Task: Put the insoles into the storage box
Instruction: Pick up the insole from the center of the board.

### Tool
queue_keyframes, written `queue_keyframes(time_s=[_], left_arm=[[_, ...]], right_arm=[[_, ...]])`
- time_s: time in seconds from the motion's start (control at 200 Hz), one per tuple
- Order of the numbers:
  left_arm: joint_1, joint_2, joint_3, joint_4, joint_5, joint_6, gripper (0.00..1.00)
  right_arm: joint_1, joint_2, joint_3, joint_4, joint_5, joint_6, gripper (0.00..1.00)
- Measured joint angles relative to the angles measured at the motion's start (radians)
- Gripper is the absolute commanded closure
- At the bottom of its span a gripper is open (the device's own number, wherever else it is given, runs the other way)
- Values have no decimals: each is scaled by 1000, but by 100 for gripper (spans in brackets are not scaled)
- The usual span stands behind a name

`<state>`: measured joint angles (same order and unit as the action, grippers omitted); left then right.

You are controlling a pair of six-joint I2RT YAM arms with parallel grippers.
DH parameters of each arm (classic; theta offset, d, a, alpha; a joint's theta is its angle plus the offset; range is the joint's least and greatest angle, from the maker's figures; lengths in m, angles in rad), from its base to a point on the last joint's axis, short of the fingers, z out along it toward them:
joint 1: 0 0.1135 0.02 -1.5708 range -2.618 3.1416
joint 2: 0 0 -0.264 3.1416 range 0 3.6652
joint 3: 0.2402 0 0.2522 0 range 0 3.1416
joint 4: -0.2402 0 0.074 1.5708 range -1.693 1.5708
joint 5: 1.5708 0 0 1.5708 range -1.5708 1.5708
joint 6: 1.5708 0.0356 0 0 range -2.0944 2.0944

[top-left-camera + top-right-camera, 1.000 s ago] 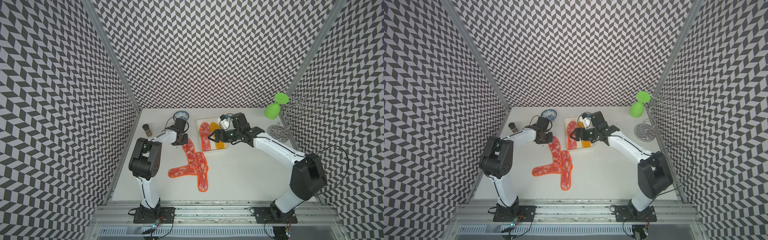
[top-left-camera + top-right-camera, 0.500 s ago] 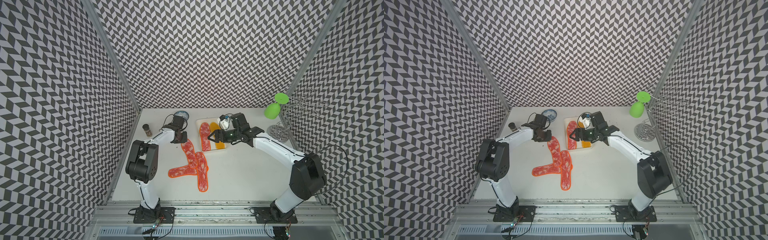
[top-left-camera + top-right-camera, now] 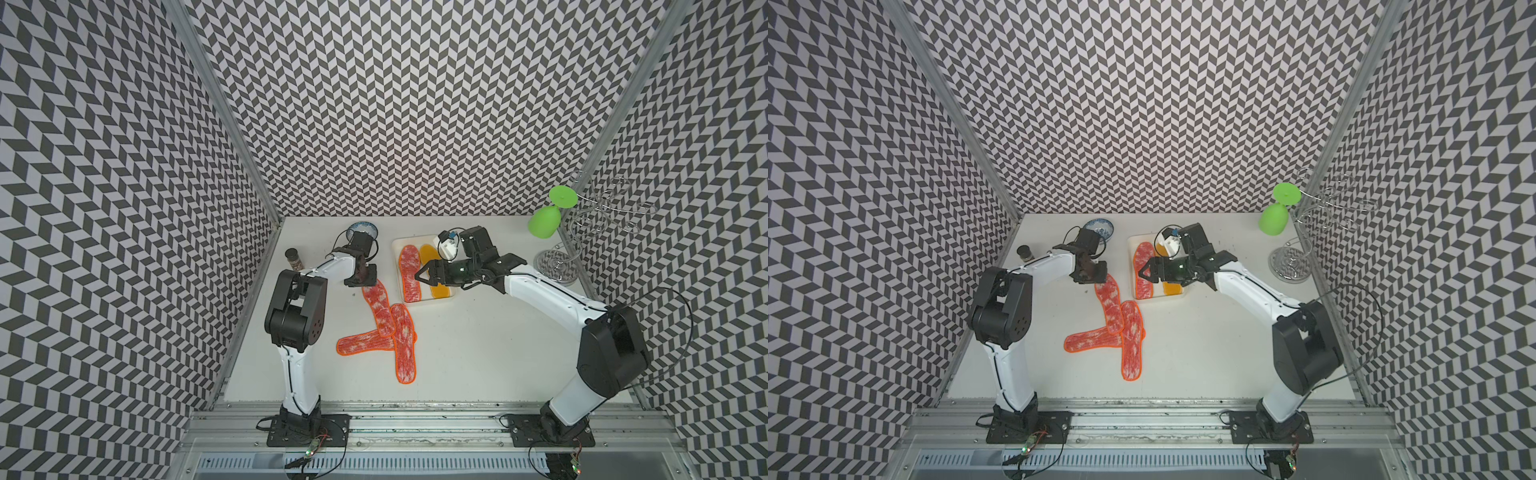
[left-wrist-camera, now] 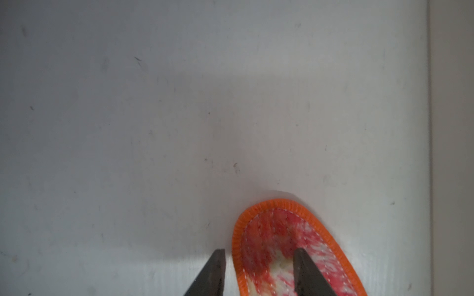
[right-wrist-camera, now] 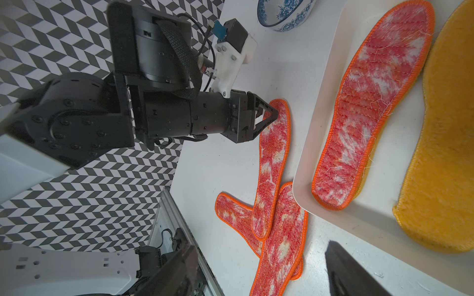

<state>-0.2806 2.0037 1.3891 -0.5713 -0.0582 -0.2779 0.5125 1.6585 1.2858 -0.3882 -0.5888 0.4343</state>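
Yellow insole partly hidden beneath right gripper, storage box cropped

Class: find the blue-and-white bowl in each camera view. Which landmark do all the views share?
Top views: bowl at the back, behind the left gripper.
Left wrist: not in it.
Right wrist: bowl partly cut off by the frame.
Landmark: insole at the left gripper, in every view.
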Motion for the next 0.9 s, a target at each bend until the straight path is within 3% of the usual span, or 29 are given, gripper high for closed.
queue_keyframes(time_s=[0.305,0.491,0.901], left_arm=[[0,13,1,2,-6,9,48],[-9,20,0,16,-13,17,56],[-34,17,-35,100,-79,16,100]], right_arm=[[0,10,0,0,-11,0,20],[0,10,0,2,-13,1,20],[0,10,-4,31,-28,8,20]])
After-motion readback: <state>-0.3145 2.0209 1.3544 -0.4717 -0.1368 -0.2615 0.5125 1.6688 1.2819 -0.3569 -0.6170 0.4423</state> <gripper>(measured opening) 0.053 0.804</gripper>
